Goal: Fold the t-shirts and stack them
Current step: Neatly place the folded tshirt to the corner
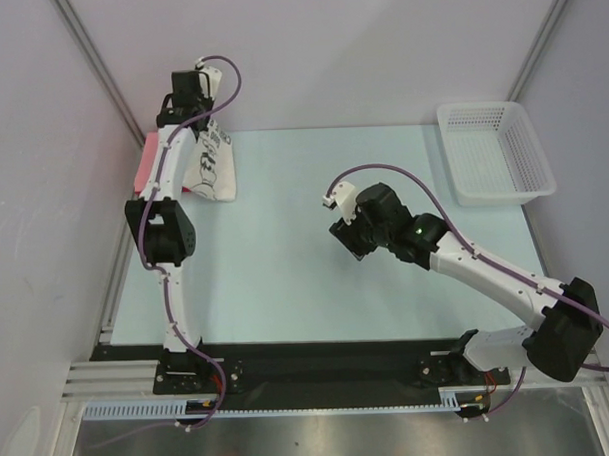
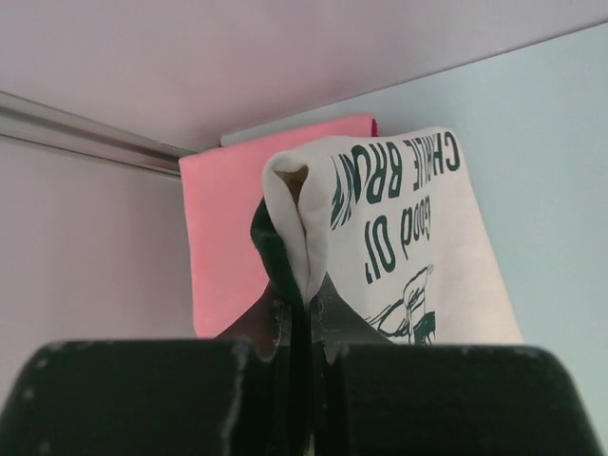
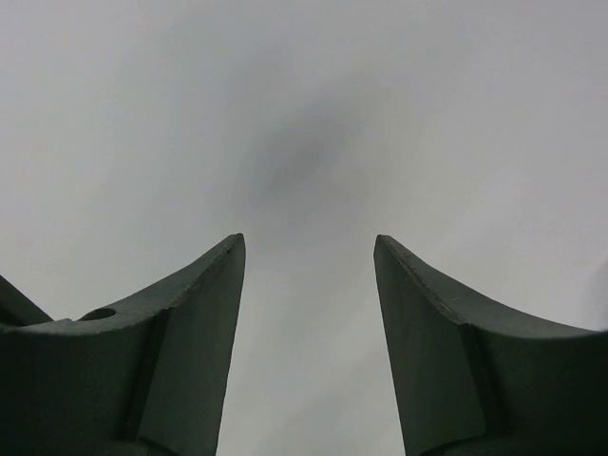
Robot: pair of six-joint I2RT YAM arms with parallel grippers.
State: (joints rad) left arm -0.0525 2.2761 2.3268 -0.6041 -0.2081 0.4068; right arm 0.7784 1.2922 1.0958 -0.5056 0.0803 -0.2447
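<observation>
Right up against the left wrist lens, your left gripper [image 2: 302,313] has its jaws pressed together on a doubled edge of the cream-and-green shirt [image 2: 408,237], and the fold bulges up just above the fingertips. That looks like a good bite, with both layers caught.

Off to the left, the pink shirt [image 2: 228,218] lies flat and square in the far-left corner of the table [image 1: 286,279], close to the wall rail. The printed shirt hangs from the pinch and slopes away to the right, covering the pink one's right edge from this angle. I cannot tell for sure whether its lower hem rests on the table, though the overhead view suggests it does.

As I read it, the job in hand is landing this one on the pink square. Carry the pinch leftward over the pink shirt before you lower. Let the free hem touch first, then lay the rest down so the fold doesn't roll open. Don't release until the edges line up.

Over in the middle of the table, your right gripper [image 3: 309,256] is spread apart with nothing between its fingers, well clear of both shirts. Bring it in to steady the stack if the cloth drags.

Far right, the white mesh basket [image 1: 492,151] sits out of the way.
</observation>
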